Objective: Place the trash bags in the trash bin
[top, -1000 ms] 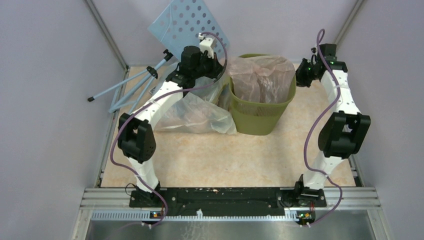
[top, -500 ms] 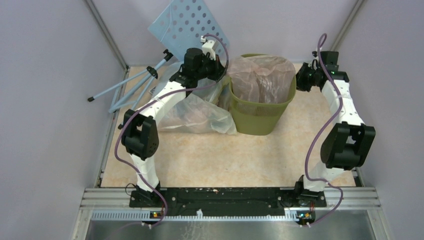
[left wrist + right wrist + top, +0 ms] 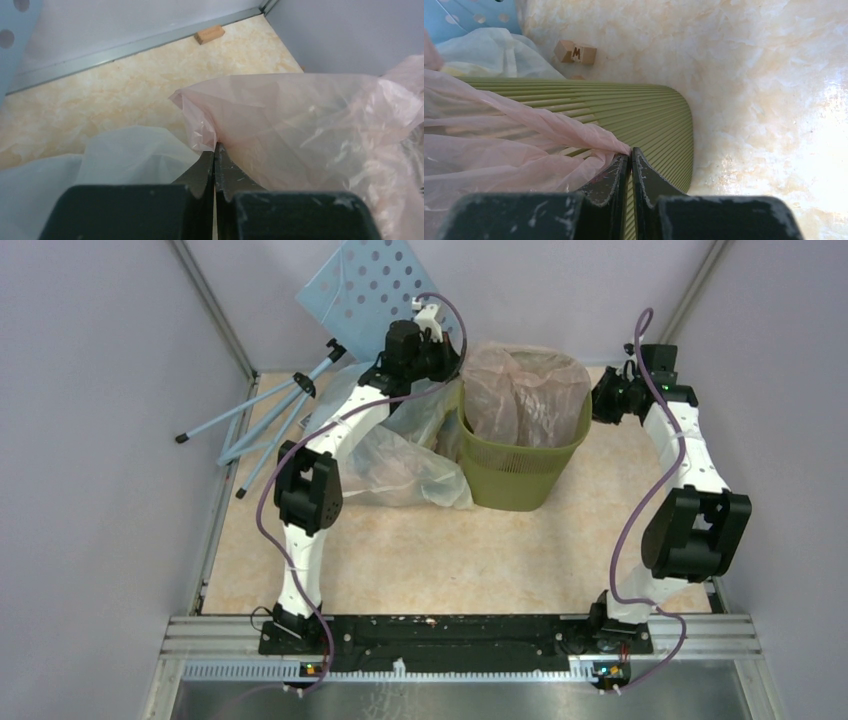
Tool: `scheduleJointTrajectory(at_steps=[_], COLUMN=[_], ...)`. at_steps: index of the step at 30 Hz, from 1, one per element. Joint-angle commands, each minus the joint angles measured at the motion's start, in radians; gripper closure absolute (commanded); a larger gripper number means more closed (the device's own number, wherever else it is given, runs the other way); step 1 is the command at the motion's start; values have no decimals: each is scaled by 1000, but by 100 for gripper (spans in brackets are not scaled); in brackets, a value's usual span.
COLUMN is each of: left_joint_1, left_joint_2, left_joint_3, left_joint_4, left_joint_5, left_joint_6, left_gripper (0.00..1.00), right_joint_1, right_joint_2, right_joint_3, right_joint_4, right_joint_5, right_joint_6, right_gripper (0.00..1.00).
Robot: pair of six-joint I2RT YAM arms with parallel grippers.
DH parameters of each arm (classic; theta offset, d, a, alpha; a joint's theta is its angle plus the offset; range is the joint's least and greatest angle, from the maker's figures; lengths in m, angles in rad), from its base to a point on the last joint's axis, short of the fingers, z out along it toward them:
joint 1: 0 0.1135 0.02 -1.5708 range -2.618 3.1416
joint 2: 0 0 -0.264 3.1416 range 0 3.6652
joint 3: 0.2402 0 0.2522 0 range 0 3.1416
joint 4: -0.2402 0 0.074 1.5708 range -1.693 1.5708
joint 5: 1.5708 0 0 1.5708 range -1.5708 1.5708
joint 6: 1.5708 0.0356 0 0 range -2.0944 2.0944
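A: Where's the pink trash bag [image 3: 520, 390]?
B: Bulging out of the olive-green bin [image 3: 520, 480]. The left gripper [image 3: 215, 150] is clamped on its edge and the right gripper [image 3: 630, 152] pinches its film at the rim.
A: And the clear bag [image 3: 395, 465]?
B: On the table [image 3: 480, 560], just left of the bin.

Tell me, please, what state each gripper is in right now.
Left gripper: closed, pinching the pink bag.
Right gripper: closed on the pink bag's edge.

Pale lilac walls [image 3: 90, 440], marbled beige tabletop [image 3: 450, 560]
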Motion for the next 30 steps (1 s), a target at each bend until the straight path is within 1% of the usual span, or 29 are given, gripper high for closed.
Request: scheduleJointTrajectory(at_steps=[1,4,8,11,16,18,24,30], left_joint_1=[4,5,5,4,4,5,9,9], left_joint_2=[10,6,17,-13,-147,-210,-340,-483], left_joint_3=[-42,-94,-104,-150,-308,-340,-375,-531], left_joint_4=[-16,-11,-44,-37,53,91,103,169], left_joint_5=[-30,-29,23,42,15,-9,-98,-158], left_joint_6=[-7,-1,-8,-11,-4,6,35,42], left_gripper=[100,100,100,100,100,100,100,99], right_joint_1=[-7,-7,6,9,8,7,-4,-4], right_joint_2=[-48,-58,-76,-83,-99,-104,-104,-118], right_joint_3=[3,-10,-22,-26,-15,7,89,53], right_joint_4=[2,11,20,22,9,-6,-57,-64], right_joint_5=[-7,-13,-13,-12,27,67,160,164], right_joint_6=[-16,-13,-10,-8,-3,0,7,-9], right_gripper=[94,94,95,96,100,100,100,100])
